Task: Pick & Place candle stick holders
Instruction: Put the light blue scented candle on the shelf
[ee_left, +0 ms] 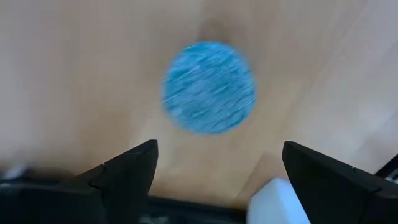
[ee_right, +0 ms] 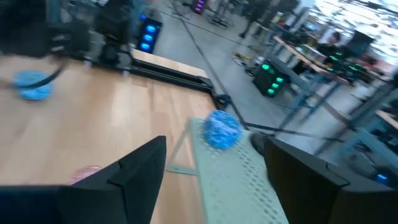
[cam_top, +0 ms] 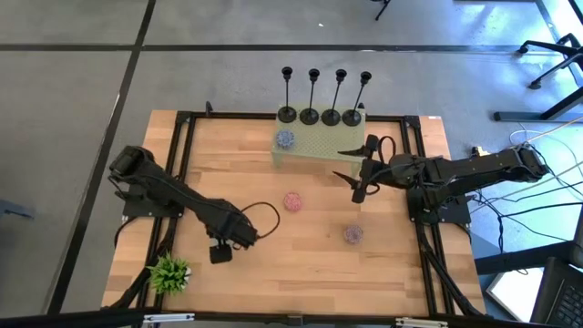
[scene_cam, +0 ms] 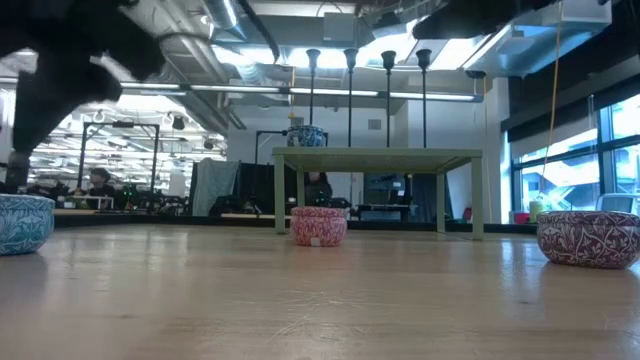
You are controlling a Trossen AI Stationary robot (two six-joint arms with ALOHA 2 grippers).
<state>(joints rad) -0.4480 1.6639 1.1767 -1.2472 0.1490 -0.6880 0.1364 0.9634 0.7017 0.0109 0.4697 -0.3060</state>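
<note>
Four black candle stick holders [cam_top: 321, 116] stand upright in a row by their round bases on the far edge of a small green stand [cam_top: 319, 150]. They also show in the low view [scene_cam: 368, 100]. My left gripper [cam_top: 221, 251] is open near the table's near left. It hangs above a round blue tin [ee_left: 209, 87] and touches nothing. My right gripper [cam_top: 346, 165] is open and empty in the air, near the stand's right end and on its near side. Its fingers point toward the table's left.
A second blue tin [cam_top: 286, 139] sits on the stand's left end. A pink tin [cam_top: 292, 200] lies mid-table and a purple tin [cam_top: 353, 234] nearer right. A small green plant [cam_top: 168, 273] stands at the near left corner. Black frame rails [cam_top: 182, 164] run along the table's edges.
</note>
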